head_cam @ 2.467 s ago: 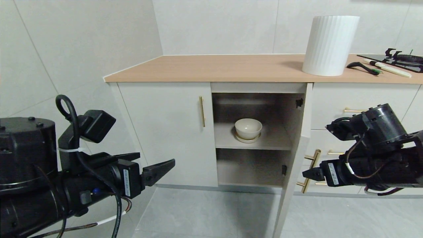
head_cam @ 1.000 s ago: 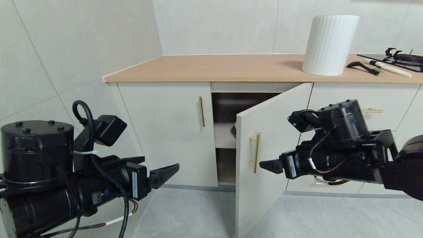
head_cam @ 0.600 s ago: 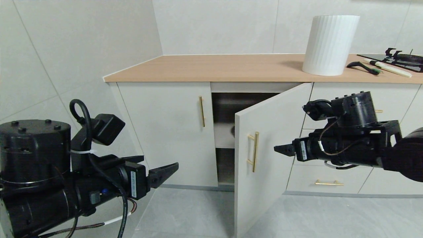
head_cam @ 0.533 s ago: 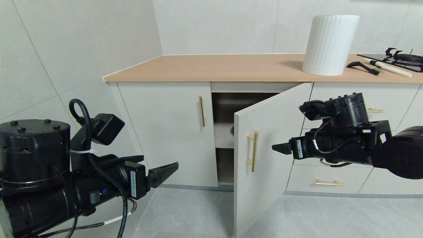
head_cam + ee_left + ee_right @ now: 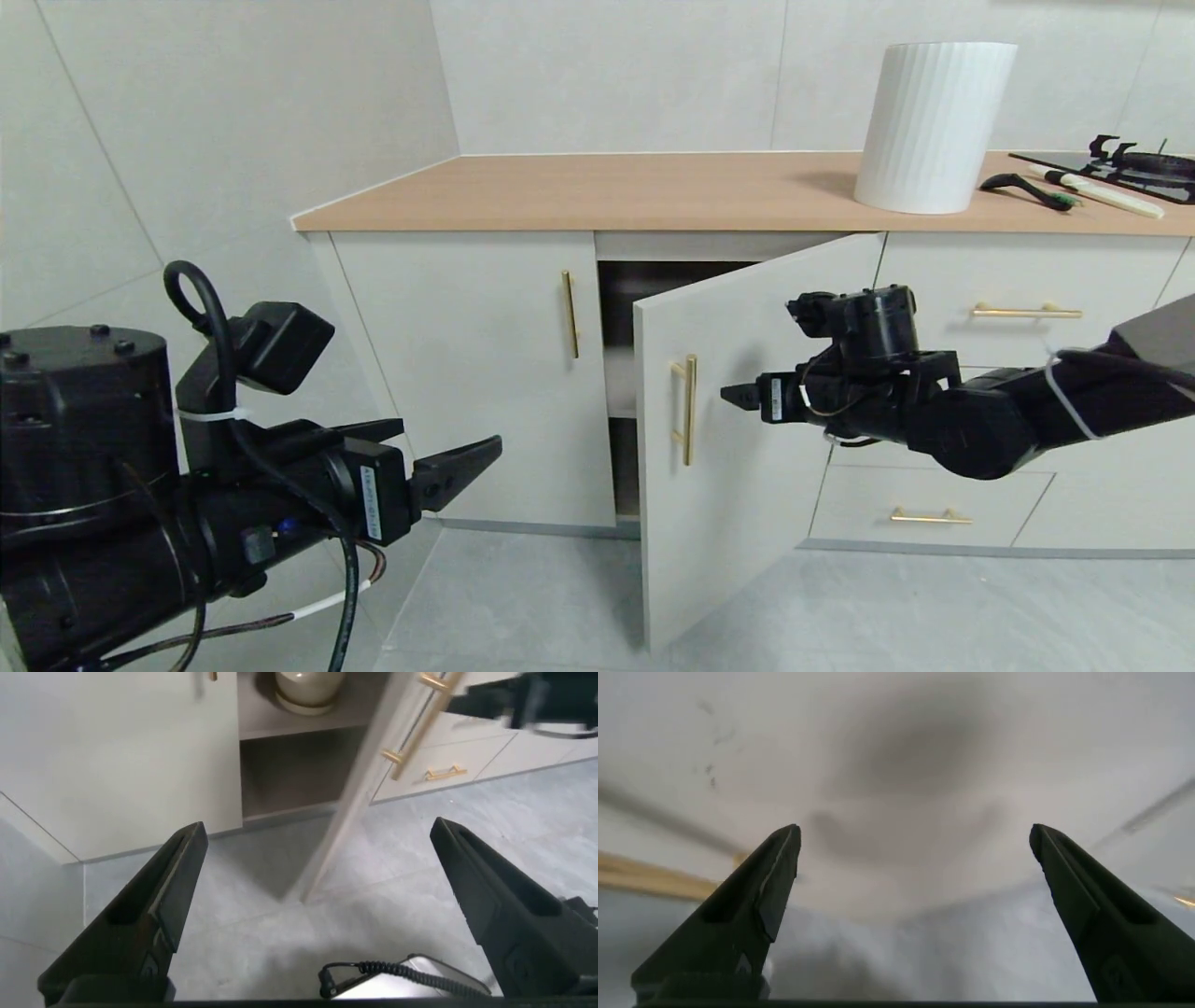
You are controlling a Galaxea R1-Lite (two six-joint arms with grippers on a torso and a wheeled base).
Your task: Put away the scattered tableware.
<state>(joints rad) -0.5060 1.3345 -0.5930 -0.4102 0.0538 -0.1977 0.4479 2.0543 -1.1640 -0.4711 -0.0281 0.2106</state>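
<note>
A cream bowl point(image 5: 306, 683) sits on a small plate on the cabinet's middle shelf, seen in the left wrist view; in the head view the half-shut cabinet door point(image 5: 738, 485) hides it. My right gripper point(image 5: 733, 396) is open, its fingertips point(image 5: 766, 896) close against the door's outer face point(image 5: 906, 765), just right of the gold door handle point(image 5: 686, 411). My left gripper point(image 5: 439, 450) hangs open and holds nothing, low at the left, short of the cabinet, with its fingers point(image 5: 140, 924) over the grey floor.
A tall white ribbed container point(image 5: 934, 126) and several utensils point(image 5: 1074, 191) stand on the wooden counter point(image 5: 607, 191). The left cabinet door point(image 5: 467, 373) is shut. Drawers with gold handles point(image 5: 1025, 311) lie behind my right arm. Grey floor point(image 5: 560, 607) spreads in front.
My right arm has swung the door from wide open to about half shut, moving leftward with it. The bowl has become hidden in the head view. The left arm has barely moved.
</note>
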